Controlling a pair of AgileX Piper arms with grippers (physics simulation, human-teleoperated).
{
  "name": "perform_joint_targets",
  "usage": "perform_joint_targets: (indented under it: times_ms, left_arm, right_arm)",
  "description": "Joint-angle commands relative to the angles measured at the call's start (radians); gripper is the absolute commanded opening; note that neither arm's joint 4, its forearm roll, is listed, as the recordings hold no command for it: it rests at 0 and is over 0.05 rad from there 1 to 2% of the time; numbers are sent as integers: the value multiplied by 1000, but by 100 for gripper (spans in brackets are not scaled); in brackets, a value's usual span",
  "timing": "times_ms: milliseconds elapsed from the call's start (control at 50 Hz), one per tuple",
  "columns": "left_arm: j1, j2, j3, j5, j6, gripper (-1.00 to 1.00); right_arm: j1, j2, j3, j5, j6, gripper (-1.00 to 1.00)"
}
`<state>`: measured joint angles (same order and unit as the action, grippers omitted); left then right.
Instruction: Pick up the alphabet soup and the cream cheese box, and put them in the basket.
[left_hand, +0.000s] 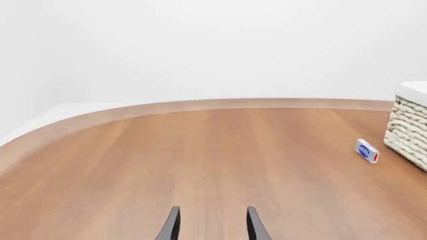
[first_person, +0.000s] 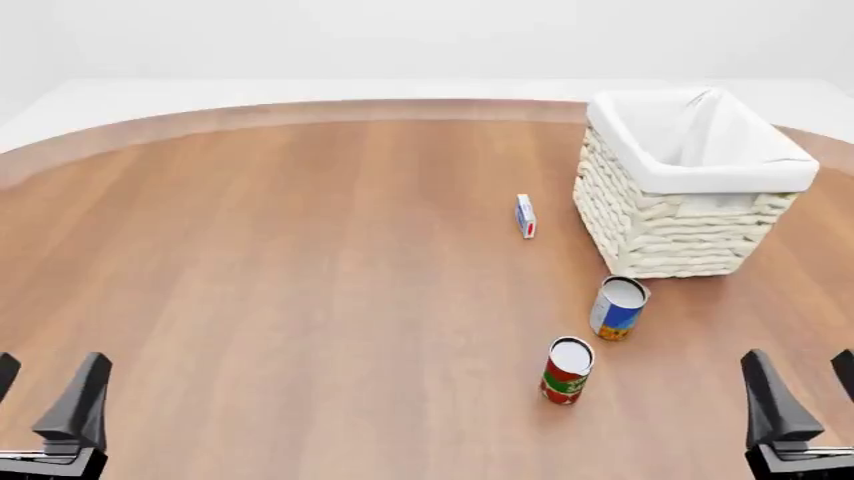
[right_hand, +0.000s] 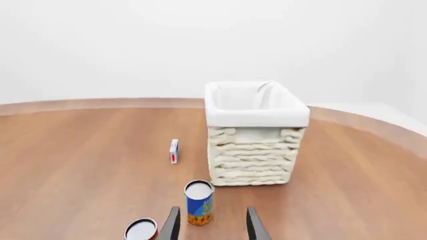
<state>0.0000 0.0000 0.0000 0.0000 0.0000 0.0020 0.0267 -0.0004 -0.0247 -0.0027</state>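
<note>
Nothing is held yet. The left gripper (first_person: 47, 395) and right gripper (first_person: 801, 390) sit at the near corners, each with fingers spread and empty, well apart from every object, so the task looks unstarted.

The soup (first_person: 619, 307) stands upright just near of the basket (first_person: 667, 235), on the right half, closer to the right gripper; that arm seems the natural one for it. The red-and-green can (first_person: 567, 370) stands a little nearer still and just left of the soup, close enough to be knocked on approach. The box (first_person: 526, 216) stands on edge just left of the basket, apart from its wall. The basket is open-topped, its white lining (right_hand: 255, 114) folded over the rim, ready to receive both.

The table (first_person: 294, 290) is smooth brown wood grain with a curved far edge. Beyond it, plain white floor and wall.
</note>
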Motion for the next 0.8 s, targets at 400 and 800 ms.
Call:
perform_joint_targets:
  times_ms: [400,800]
  left_arm:
    - [0,0,0,0,0,100]
    - [0,0,0,0,0,100]
  right_arm:
    - [25,153,-1,-115,-63,100]
    - [90,307,-8,-240,-112,100]
